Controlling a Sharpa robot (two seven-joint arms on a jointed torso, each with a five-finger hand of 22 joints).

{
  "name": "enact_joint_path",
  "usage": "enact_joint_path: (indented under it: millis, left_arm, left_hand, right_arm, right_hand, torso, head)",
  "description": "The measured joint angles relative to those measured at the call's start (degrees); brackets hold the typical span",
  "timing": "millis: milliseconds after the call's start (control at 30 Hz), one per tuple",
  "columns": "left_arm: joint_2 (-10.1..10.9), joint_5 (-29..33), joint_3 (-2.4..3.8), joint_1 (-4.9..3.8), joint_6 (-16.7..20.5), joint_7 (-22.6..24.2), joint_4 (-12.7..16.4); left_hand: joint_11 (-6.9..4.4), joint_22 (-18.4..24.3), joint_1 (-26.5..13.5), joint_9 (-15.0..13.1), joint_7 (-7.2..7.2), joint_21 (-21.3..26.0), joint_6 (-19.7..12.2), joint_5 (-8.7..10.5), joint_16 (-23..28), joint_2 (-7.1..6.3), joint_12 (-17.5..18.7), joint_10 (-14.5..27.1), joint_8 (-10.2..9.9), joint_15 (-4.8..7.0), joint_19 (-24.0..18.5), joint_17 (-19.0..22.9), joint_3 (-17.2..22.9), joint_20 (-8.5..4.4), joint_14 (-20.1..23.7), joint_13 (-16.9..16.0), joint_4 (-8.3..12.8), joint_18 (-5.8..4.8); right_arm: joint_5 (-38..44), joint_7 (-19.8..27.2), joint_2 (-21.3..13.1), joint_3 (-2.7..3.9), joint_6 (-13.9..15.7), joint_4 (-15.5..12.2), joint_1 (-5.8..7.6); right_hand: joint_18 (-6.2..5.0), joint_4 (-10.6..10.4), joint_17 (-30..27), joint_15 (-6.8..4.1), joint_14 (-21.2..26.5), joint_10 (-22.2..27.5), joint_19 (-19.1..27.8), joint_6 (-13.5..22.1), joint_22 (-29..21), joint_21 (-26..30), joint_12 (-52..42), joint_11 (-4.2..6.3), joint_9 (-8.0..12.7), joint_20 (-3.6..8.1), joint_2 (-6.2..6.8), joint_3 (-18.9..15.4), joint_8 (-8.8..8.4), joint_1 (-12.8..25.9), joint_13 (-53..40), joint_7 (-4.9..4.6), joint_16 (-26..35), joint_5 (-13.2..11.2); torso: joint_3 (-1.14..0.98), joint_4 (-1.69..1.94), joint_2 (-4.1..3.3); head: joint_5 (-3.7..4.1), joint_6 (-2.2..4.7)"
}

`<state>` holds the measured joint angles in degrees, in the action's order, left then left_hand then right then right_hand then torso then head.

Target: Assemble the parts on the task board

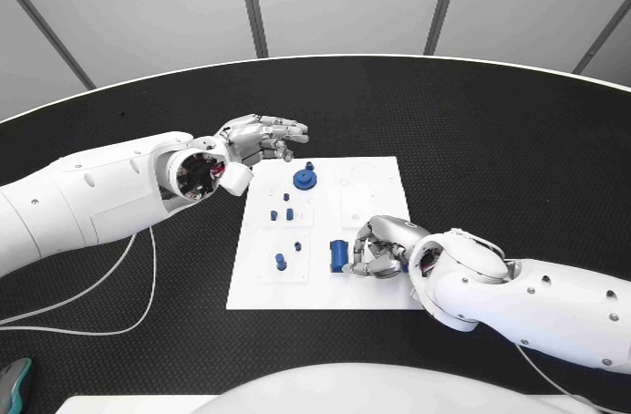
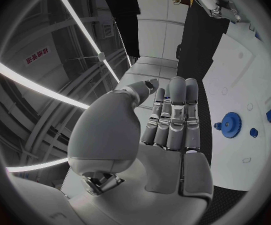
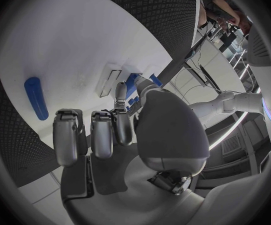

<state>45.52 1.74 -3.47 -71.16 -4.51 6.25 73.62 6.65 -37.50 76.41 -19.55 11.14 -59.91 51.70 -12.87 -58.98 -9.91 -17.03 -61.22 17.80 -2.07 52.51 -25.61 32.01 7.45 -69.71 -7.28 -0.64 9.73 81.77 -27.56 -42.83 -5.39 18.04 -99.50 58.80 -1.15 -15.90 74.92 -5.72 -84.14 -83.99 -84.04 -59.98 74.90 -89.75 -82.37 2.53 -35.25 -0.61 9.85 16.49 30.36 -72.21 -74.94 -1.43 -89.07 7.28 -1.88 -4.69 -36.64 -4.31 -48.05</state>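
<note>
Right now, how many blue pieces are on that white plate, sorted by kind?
Blue gear: 1
Long blue cylinders: 2
Small blue pegs: 6
Total: 9

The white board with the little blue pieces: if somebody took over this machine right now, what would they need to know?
Left hand: raised by the task board's far left corner, fingers together, holding nothing.
Right hand: over the board's near right part, fingers curled, next to the blue cylinders lying there; whether it touches them, I cannot tell.
Blue gear sits at the board's far end; small blue pegs stand mid-board.
Done: gear and some pegs look seated. Left: the lying cylinders, probably more.
</note>
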Motion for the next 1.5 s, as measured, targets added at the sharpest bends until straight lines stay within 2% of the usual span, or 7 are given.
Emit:
enact_joint_path:
  millis: [333, 467, 567, 767, 933, 1133, 1500]
  left_arm:
    - [-0.1, 0.0, 0.00, 0.01, -0.1, 0.0, -0.3]
    - [-0.1, 0.0, -0.01, 0.02, -0.2, 0.0, -0.4]
    - [-0.1, 0.0, -0.01, 0.02, -0.2, 0.0, -0.5]
    - [0.0, 0.0, -0.02, 0.04, -0.2, 0.1, -0.7]
    - [0.0, 0.0, -0.02, 0.06, -0.2, 0.2, -0.7]
    - [0.2, 0.0, -0.03, 0.08, -0.3, 0.3, -0.7]
    - [0.3, 0.0, -0.03, 0.09, -0.3, 0.3, -0.5]
  left_hand:
    - [0.00, 0.0, 0.0, 0.0, 0.00, 0.0, 0.0, 0.00, 0.0, 0.00, 0.0, 0.0, 0.0, 0.00, 0.0, 0.0, 0.0, 0.00, 0.0, 0.0, 0.0, 0.00]
    - [0.00, 0.0, 0.0, 0.0, 0.00, 0.0, 0.0, 0.00, 0.0, 0.00, 0.0, 0.0, 0.0, 0.00, 0.0, 0.0, 0.0, 0.00, 0.0, 0.0, 0.0, 0.00]
    - [0.00, 0.0, 0.0, 0.0, 0.00, 0.0, 0.0, 0.00, 0.0, 0.00, 0.0, 0.0, 0.0, 0.00, 0.0, 0.0, 0.0, 0.00, 0.0, 0.0, 0.0, 0.00]
    - [0.00, 0.0, 0.0, 0.0, -0.21, 0.0, -0.2, 0.00, 0.0, 0.00, 0.0, 0.0, 0.0, 0.00, 0.0, 0.0, 0.0, 0.00, 0.0, -0.1, 0.0, 0.00]
    - [0.00, 0.0, 0.0, 0.0, -0.21, 0.0, -0.2, 0.00, 0.0, 0.00, 0.0, 0.0, 0.0, 0.00, 0.0, 0.0, 0.0, 0.00, 0.0, -0.1, 0.0, 0.00]
    - [0.00, 0.0, 0.0, 0.0, -0.21, 0.0, -0.2, 0.00, 0.0, 0.00, 0.0, 0.0, 0.0, 0.00, 0.0, 0.0, 0.0, 0.00, 0.0, -0.1, 0.0, 0.00]
    - [0.00, 0.0, 0.0, 0.0, -0.21, 0.0, -0.2, 0.00, 0.0, 0.00, 0.0, 0.0, 0.0, 0.00, 0.0, 0.0, 0.0, 0.00, 0.0, 0.0, 0.0, 0.00]
  right_arm:
    - [0.0, 0.6, -2.6, -0.03, 0.8, -3.2, 0.00]
    - [0.0, 1.3, -4.9, -0.04, 3.1, -5.5, 0.00]
    - [0.0, 2.3, -7.3, -0.04, 5.1, -7.6, 0.01]
    - [0.0, 3.5, -13.4, -0.05, 8.3, -10.9, 0.03]
    - [0.4, 3.3, -17.3, -0.09, 9.5, -10.7, 0.03]
    - [2.8, 1.8, -18.7, -0.13, 11.4, -9.2, 0.00]
    - [3.5, -1.6, -17.1, -0.29, 11.4, -6.7, -0.07]
  right_hand:
    - [0.00, -0.7, 0.0, 0.00, 0.0, 0.0, 0.0, 0.1, 0.0, 0.0, 1.1, 0.00, 0.0, 0.00, 1.87, -3.2, 0.00, 2.9, 0.0, -0.12, 0.0, -0.9]
    - [0.00, -0.6, 0.0, 0.87, 0.2, 0.0, 0.2, 4.1, 0.0, 0.0, 2.7, -1.45, 1.2, -0.27, 1.99, -5.4, -2.30, 3.1, 0.0, -1.93, 0.0, -0.9]
    - [0.00, -0.5, 0.0, 1.60, 0.2, 0.0, 0.1, 5.8, 0.0, 0.0, 2.7, -2.26, 2.2, -1.00, 0.71, -6.1, -4.52, 1.3, 0.0, -2.93, -0.2, 0.9]
    - [0.00, -0.5, 0.0, 1.81, 0.0, 0.0, 0.0, 5.7, 0.0, 0.0, 2.0, -2.26, 3.3, -1.45, -1.14, -5.5, -6.52, -1.3, 0.0, -3.11, -0.4, 3.5]
    - [0.00, -0.4, 0.0, 2.02, 0.2, 0.0, 0.0, 5.4, 0.0, 0.0, 2.0, -2.65, 4.4, -1.45, -2.62, -4.0, -8.46, -2.9, 0.0, -3.38, -0.4, 5.6]
    - [0.00, -0.3, 0.0, 2.02, 0.2, 0.0, 0.2, 5.1, 0.0, 0.0, 2.4, -2.65, 5.1, -1.65, -2.73, -3.2, -9.33, -3.5, 0.0, -3.66, -0.4, 5.8]
    - [-0.01, -0.5, 0.0, 2.02, 0.2, 0.0, 0.2, 3.1, 0.0, 0.0, 3.1, -2.65, 5.4, -1.65, -2.25, -2.2, -9.61, -3.6, 0.0, -3.27, -0.4, 6.7]
  torso:
    - [-0.05, -0.14, 0.09]
    - [-0.11, -0.18, 0.12]
    - [-0.15, -0.22, 0.13]
    - [-0.20, -0.48, 0.22]
    - [-0.35, -0.87, 0.27]
    - [-0.53, -1.12, 0.29]
    - [-0.32, -0.91, 0.18]
  head:
    - [0.05, -0.01]
    - [0.18, 0.10]
    - [0.27, 0.16]
    - [0.43, 0.35]
    - [0.58, 0.54]
    - [1.08, 0.76]
    - [2.07, 0.93]
